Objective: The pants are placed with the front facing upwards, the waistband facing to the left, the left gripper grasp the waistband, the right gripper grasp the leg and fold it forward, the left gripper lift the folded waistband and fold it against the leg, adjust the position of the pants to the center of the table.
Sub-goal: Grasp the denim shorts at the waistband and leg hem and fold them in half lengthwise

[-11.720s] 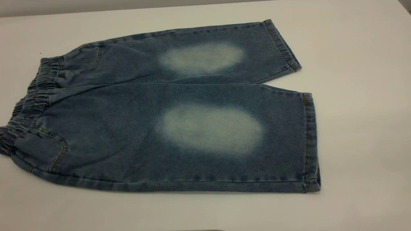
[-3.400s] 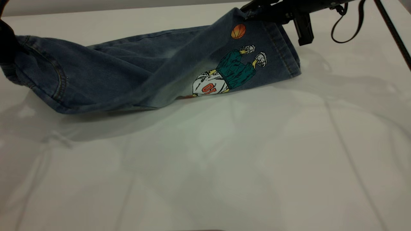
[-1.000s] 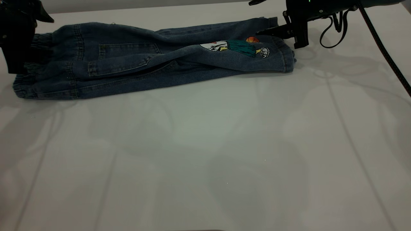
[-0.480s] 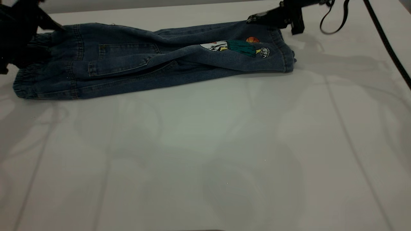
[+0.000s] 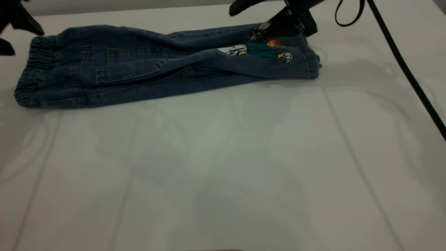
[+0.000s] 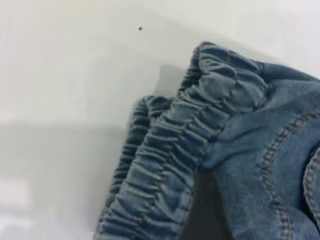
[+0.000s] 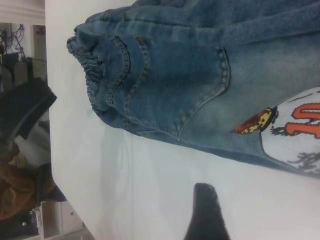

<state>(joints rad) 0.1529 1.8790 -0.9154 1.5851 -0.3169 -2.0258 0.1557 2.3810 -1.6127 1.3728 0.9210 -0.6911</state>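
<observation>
The right gripper [image 5: 259, 17] hangs just above the far hem of the leg [image 5: 268, 59], its fingers [image 5: 240, 5] spread apart and holding nothing. The left gripper [image 5: 8, 33] sits off the waistband [image 5: 29, 75] at the left edge, fingers parted, clear of the cloth. The pants [image 5: 139, 66] lie folded lengthwise along the far side of the tabletop [image 5: 223, 167], waistband to the left, back pocket up, the basketball-figure print uppermost near the right end.
</observation>
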